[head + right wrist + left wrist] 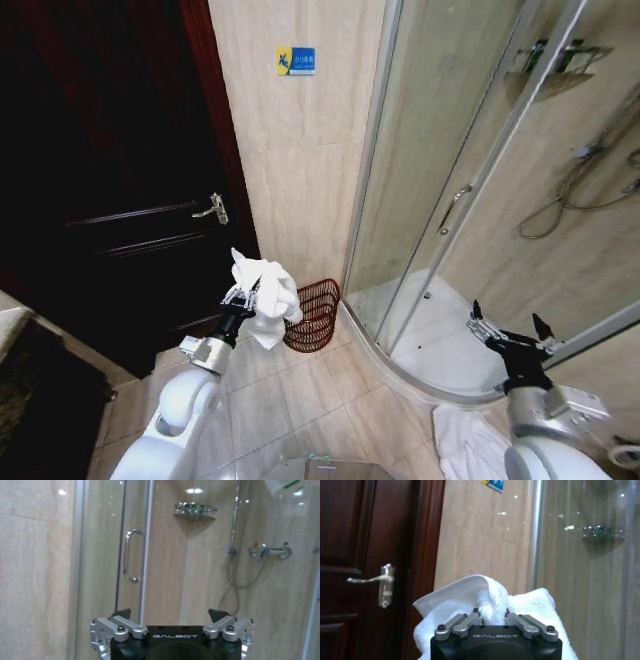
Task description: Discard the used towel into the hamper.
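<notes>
Black left claw [492, 624] closest to lens in left wrist view, clamped on bunched white terry towel [490, 600], cloth pinched between the pads and spilling out both sides. In head view left claw [243, 297] raised left of centre, towel [268, 298] hanging from it in front of small round dark reddish-brown wire hamper [313, 315]. Hamper on tiled floor [300, 390] at far wall, between dark wooden door [110, 180] and glass shower enclosure [450, 200]. Right claw [508, 334] parked near right, spread wide, holding nothing; same in right wrist view [170, 620], facing shower.

Step in hand, by judgement: carry and drop. Needs reach further out and right so the whole bundle sits over the hamper mouth before release; low hanging tail could snag on the near rim or drape outside. Better to release low and centred.

Hard to make out: hamper left side and part of rim covered by towel, inside not readable. More white cloth [465, 445] on floor near right, cut off by frame edge.
</notes>
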Robot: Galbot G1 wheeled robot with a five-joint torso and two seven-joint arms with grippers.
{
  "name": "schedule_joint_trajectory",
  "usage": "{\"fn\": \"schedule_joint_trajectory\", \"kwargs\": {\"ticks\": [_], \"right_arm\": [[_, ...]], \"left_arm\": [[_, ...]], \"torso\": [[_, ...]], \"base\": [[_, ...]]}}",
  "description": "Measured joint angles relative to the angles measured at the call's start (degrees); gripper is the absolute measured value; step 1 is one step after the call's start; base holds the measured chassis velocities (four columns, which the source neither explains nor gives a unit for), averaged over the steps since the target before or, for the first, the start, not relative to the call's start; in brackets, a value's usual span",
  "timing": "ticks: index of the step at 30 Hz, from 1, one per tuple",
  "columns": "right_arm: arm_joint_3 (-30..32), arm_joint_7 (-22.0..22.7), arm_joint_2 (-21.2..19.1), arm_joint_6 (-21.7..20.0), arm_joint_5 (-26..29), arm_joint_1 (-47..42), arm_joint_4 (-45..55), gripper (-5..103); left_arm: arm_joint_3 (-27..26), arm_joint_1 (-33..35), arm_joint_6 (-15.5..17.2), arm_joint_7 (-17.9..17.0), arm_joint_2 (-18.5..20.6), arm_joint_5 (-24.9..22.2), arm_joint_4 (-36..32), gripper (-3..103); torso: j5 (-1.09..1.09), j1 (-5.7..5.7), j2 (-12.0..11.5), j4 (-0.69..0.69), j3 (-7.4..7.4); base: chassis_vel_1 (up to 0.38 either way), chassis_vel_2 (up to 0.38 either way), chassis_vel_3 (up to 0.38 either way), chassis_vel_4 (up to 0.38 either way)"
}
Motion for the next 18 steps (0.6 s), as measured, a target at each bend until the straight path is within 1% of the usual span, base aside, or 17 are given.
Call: {"fn": "schedule_joint_trajectory", "kwargs": {"ticks": [2,3,6,7,8,9,11,12,13,15,18], "right_arm": [[0.14,-2.04,1.15,1.07,-1.34,-0.01,-0.86,100],[0.14,-2.04,1.15,1.07,-1.34,-0.01,-0.86,100],[0.11,-4.43,3.26,4.09,-3.14,-0.02,-3.35,100],[0.45,-8.09,4.66,11.93,-5.73,-0.39,-7.36,100],[0.57,-9.88,4.68,14.62,-5.91,-0.83,-8.43,100],[0.57,-9.88,4.68,14.62,-5.91,-0.83,-8.43,100],[0.12,-12.04,4.68,17.95,-5.81,-1.76,-8.91,100],[-0.02,-12.79,4.68,18.84,-5.81,-2.01,-8.85,100],[-0.02,-12.79,4.68,18.84,-5.81,-2.01,-8.85,100],[-0.23,-13.45,4.68,19.74,-5.97,-2.35,-8.23,100],[-0.31,-12.57,4.69,19.63,-6.1,-2.53,-7.15,100]], "left_arm": [[-0.3,-0.28,0.06,-0.99,-1.23,0.6,0.71,15],[-0.3,-0.28,0.06,-0.99,-1.23,0.6,0.71,15],[-0.7,-0.9,1.42,-3.17,-2.93,2.9,1.18,15],[-0.94,-1.49,1.97,-4.67,-3.6,4.6,1.94,15],[-0.93,-1.72,1.92,-5.03,-3.47,5.02,2.24,15],[-0.93,-1.72,1.92,-5.03,-3.47,5.02,2.24,15],[-0.91,-2.37,1.75,-5.27,-3.0,6.0,2.43,15],[-0.91,-2.65,1.74,-5.26,-2.83,6.13,2.42,15],[-0.91,-2.65,1.74,-5.26,-2.83,6.13,2.42,15],[-0.89,-3.38,1.1,-5.02,-2.7,6.44,2.69,15],[-0.89,-3.81,0.19,-4.73,-2.87,6.7,3.75,15]], "torso": [[-0.01,-0.43,-0.94,-0.01,-0.51],[-0.01,-0.43,-0.94,-0.01,-0.51],[-0.01,-1.01,-2.09,-0.01,-1.1],[0.0,-1.6,-3.36,-0.01,-1.77],[0.0,-1.81,-3.86,-0.01,-2.05],[0.0,-1.81,-3.86,-0.01,-2.05],[0.0,-2.23,-4.8,-0.02,-2.58],[0.0,-2.4,-5.19,-0.01,-2.81],[0.0,-2.4,-5.19,-0.01,-2.81],[0.0,-2.78,-6.04,-0.01,-3.29],[-0.01,-3.2,-6.96,-0.02,-3.78]], "base": [[0.0,0.0,0.0,0.0],[0.0,0.0,0.0,0.0],[0.0,0.0,0.0,0.0],[0.0,0.0,0.0,0.0],[0.0,0.0,0.0,0.0],[0.0,0.0,0.0,0.0],[0.0,0.0,0.0,0.0],[0.0,0.0,0.0,0.0],[0.0,0.0,0.0,0.0],[0.0,0.0,0.0,0.0],[0.0,0.0,0.0,0.0]]}}
